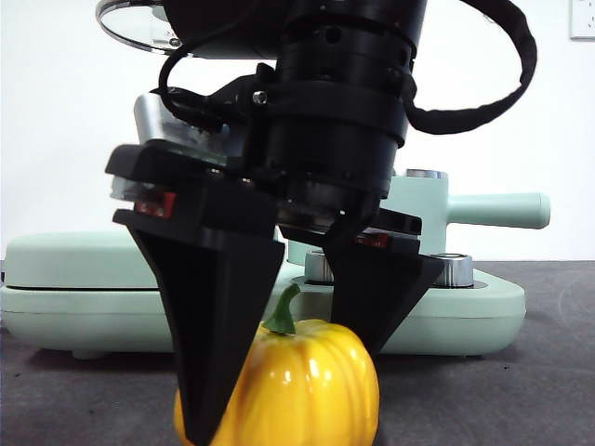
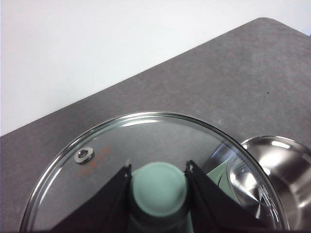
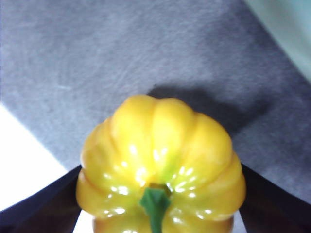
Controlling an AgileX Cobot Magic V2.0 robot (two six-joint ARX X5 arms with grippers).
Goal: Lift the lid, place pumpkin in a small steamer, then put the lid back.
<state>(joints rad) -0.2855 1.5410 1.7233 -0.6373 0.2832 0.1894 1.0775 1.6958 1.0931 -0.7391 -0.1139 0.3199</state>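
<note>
Right end effector [image 1: 279,390] straddles the pumpkin [image 1: 302,386]; left end effector [image 2: 159,187] holds the lid [image 2: 112,145] aloft.

In the front view, the right end effector's black jaws stand spread at 9 and 3 o'clock of the yellow-orange pumpkin, which sits on the dark grey surface [image 1: 502,400] at 6 o'clock of the picture, its green stem [image 1: 284,311] rising between them. The jaws press its ribs. The left end effector pinches the mint-green knob [image 2: 159,189] of the glass lid, seen at 11 o'clock in the front view. The small steamer [image 1: 423,209] stands behind the arm, its handle [image 1: 497,210] pointing to 3 o'clock. A flat mint-green griddle [image 1: 74,279] lies across the background.
</note>
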